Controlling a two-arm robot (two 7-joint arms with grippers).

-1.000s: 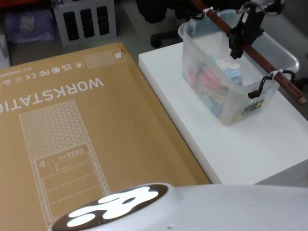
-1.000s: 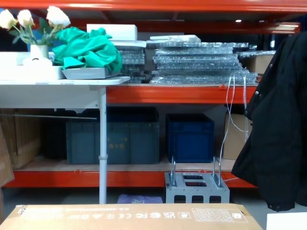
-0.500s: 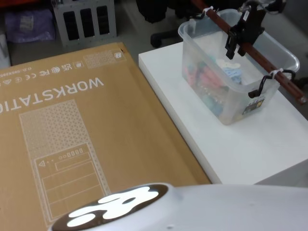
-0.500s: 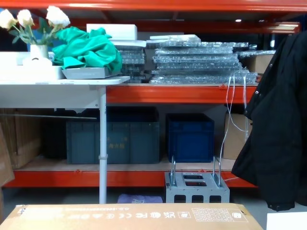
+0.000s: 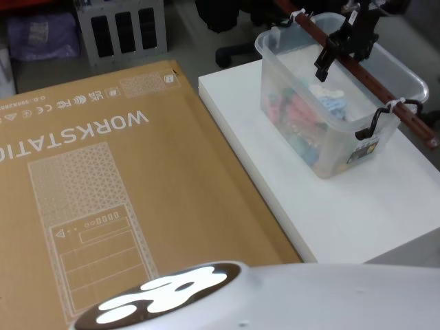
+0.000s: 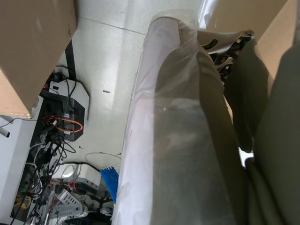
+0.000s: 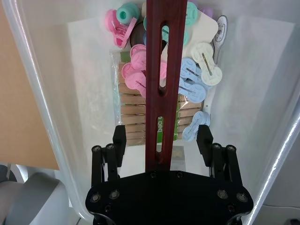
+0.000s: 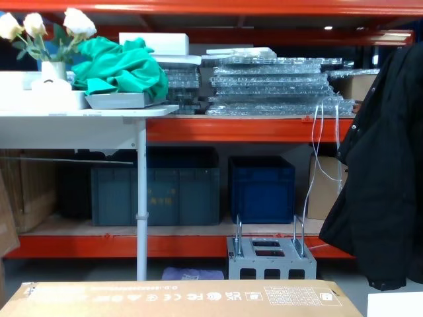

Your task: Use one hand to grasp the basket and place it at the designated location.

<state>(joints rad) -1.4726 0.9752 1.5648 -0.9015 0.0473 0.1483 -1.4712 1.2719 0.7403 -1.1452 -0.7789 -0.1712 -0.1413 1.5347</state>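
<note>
The basket (image 5: pixel 335 103) stands on the white table (image 5: pixel 364 206), toward its far side, with pastel clips and wooden clothespins (image 7: pixel 140 112) inside. Its reddish-brown bar handle (image 5: pixel 371 86) runs lengthwise above the tub on black hooks. The right gripper (image 7: pixel 161 138) hangs over the handle's middle — fingers spread, one on each side of the bar, apart from it. A large cardboard box (image 5: pixel 103 192) lies left of the table.

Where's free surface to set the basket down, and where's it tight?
Free: the white table in front of the basket, up to its near edge, and the strip between the basket and the cardboard box. The box top is bare too. Tight: inside the basket, crowded with clips, with the right gripper open astride the handle bar.
</note>
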